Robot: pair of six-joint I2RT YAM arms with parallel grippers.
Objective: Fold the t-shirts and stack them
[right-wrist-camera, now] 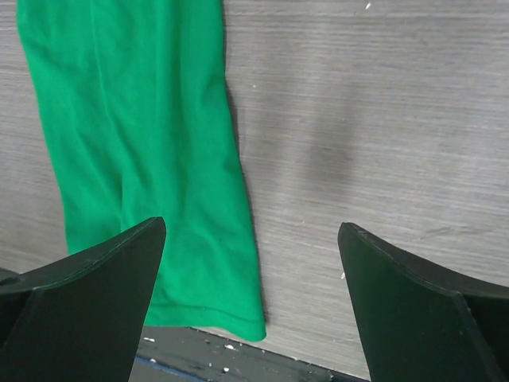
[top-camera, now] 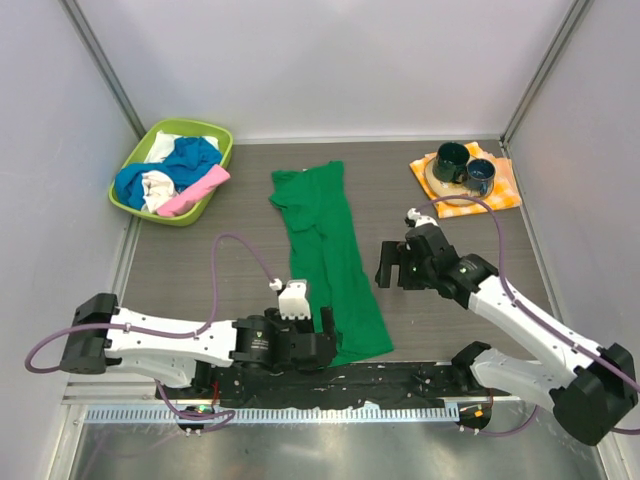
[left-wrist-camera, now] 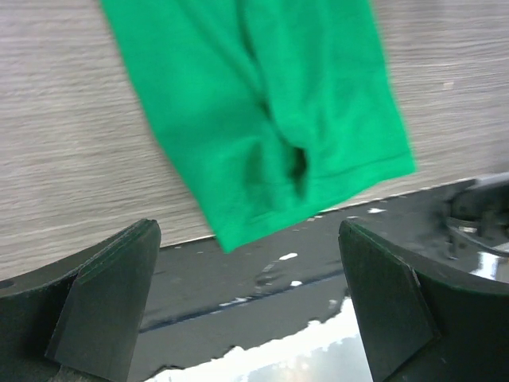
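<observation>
The green t-shirt [top-camera: 328,250] lies as a long narrow strip down the middle of the table, its hem at the near edge. It also shows in the left wrist view [left-wrist-camera: 262,119] and the right wrist view [right-wrist-camera: 135,143]. My left gripper [top-camera: 328,335] is open and empty at the shirt's near left corner, over the black edge strip [left-wrist-camera: 262,270]. My right gripper [top-camera: 396,272] is open and empty above bare table just right of the shirt. Blue [top-camera: 190,160], white [top-camera: 157,187] and pink [top-camera: 195,190] t-shirts lie crumpled in the basket.
A lime-green basket [top-camera: 216,133] stands at the back left. An orange-and-white checkered cloth [top-camera: 500,195] with two dark mugs [top-camera: 465,168] lies at the back right. White walls enclose the table on three sides.
</observation>
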